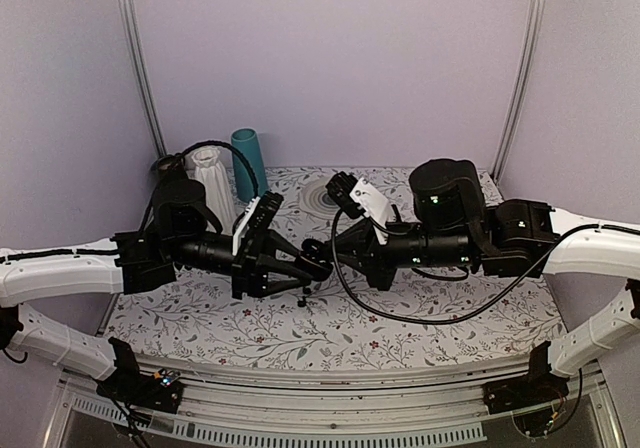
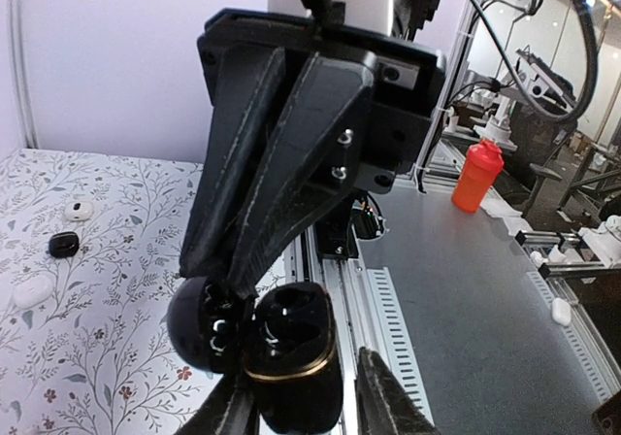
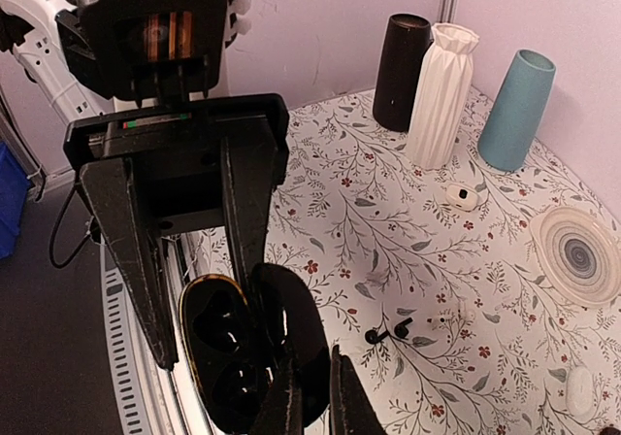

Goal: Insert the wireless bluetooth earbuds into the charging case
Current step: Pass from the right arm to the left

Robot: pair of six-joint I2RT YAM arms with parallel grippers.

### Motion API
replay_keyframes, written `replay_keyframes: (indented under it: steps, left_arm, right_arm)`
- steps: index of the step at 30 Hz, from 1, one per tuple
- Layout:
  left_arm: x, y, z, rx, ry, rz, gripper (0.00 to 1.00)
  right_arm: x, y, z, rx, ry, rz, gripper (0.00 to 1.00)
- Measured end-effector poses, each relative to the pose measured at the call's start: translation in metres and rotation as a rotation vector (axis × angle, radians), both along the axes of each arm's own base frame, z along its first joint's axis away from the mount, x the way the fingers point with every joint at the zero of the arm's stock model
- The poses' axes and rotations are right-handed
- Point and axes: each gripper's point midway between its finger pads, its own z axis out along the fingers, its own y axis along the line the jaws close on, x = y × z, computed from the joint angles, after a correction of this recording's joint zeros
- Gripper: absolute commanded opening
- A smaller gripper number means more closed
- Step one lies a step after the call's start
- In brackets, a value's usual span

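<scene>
The black charging case hangs open above the cloth between both grippers. Its gold-rimmed body (image 2: 291, 352) shows two empty sockets, and its lid (image 2: 199, 323) hangs to the left. My left gripper (image 2: 306, 377) is part open around the body from below. In the right wrist view, my right gripper (image 3: 312, 367) is shut on the lid (image 3: 291, 328) next to the body (image 3: 215, 357). Two tiny black earbuds (image 3: 388, 333) lie together on the floral cloth beyond the case. In the top view they are a dark speck (image 1: 302, 302) just below the case (image 1: 316, 260).
A black vase (image 3: 403, 71), a white ribbed vase (image 3: 441, 95) and a teal vase (image 3: 516, 110) stand at the back. A small white case (image 3: 461, 197) and a round ringed coaster (image 3: 580, 255) lie on the cloth. A black round object (image 2: 63, 245) and a white oval object (image 2: 34, 291) lie further off.
</scene>
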Motion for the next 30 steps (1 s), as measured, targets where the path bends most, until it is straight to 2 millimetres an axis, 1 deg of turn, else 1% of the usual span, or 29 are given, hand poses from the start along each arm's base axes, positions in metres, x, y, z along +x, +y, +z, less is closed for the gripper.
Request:
replay_keyframes:
  steps: [2, 5, 6, 8, 12, 15, 21, 28, 30]
  left_arm:
    - [0.0004, 0.0, 0.0001, 0.0, 0.001, 0.002, 0.3]
    - [0.0008, 0.0001, -0.0001, 0.001, 0.003, 0.006, 0.29]
    - [0.0009, 0.0002, -0.0004, 0.003, 0.003, 0.007, 0.3]
    - [0.0014, 0.0002, -0.0006, 0.003, 0.004, 0.01, 0.39]
    - [0.0022, 0.0003, 0.0009, 0.0, 0.003, 0.017, 0.4]
    - [0.003, 0.0015, 0.0041, -0.007, -0.004, 0.027, 0.39]
    - [0.0043, 0.0024, 0.0065, -0.012, -0.001, 0.04, 0.32]
    - [0.0056, 0.0022, 0.0078, -0.025, -0.003, 0.048, 0.31]
    - [0.0065, 0.0023, 0.0094, -0.03, -0.005, 0.054, 0.29]
  right_arm:
    - [-0.0001, 0.0001, -0.0002, 0.0, 0.0, 0.0, 0.03]
    - [0.0003, 0.0009, -0.0005, -0.002, 0.0, 0.0, 0.03]
    - [0.0002, 0.0012, -0.0006, -0.002, 0.0, 0.0, 0.03]
    - [0.0007, 0.0012, -0.0006, -0.003, -0.001, -0.002, 0.03]
    - [0.0012, 0.0014, -0.0006, -0.004, -0.004, -0.004, 0.03]
    - [0.002, 0.0011, -0.0008, -0.006, -0.006, -0.008, 0.03]
    - [0.002, 0.0017, 0.0009, -0.001, -0.009, -0.009, 0.03]
    - [0.0017, 0.003, 0.0036, 0.01, -0.015, -0.011, 0.03]
    - [0.0024, 0.0032, 0.0049, 0.015, -0.019, -0.015, 0.03]
